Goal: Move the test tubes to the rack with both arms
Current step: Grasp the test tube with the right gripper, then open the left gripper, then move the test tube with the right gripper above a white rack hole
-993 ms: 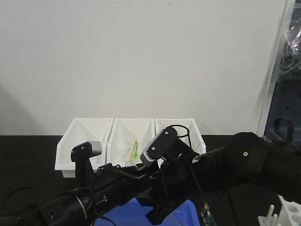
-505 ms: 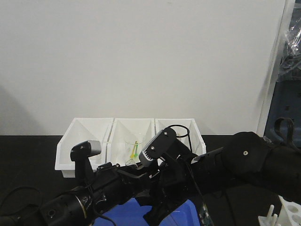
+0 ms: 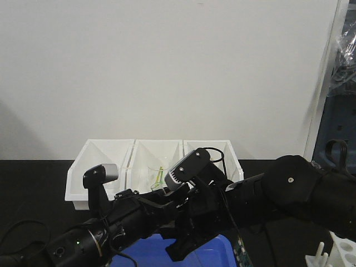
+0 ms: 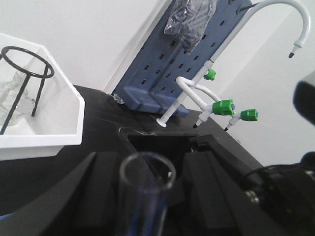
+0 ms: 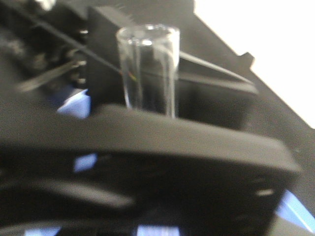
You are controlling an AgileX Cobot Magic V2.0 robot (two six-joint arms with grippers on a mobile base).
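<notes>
White wall and a black tabletop backed the front view. Three white bins stood in a row against the wall. The middle one held one clear beaker with a green-and-yellow item inside. Two black arms, the left arm and the right arm, met above one blue container, each carrying one grey camera module. One corner of the white rack, with upright pegs, showed at lower right, well apart from where the arms met.

Left wrist view: one test tube, clear and round-rimmed, stood upright, between the opened dark fingers of the left gripper. One of the white bins held one black wire ring stand. One blue pegboard carried white pegs and three green fittings, beside a white gooseneck tap.

Right wrist view, blurred: the test tube rose upright between black parts of the right gripper. Whether those jaws pressed on it could not be told.
</notes>
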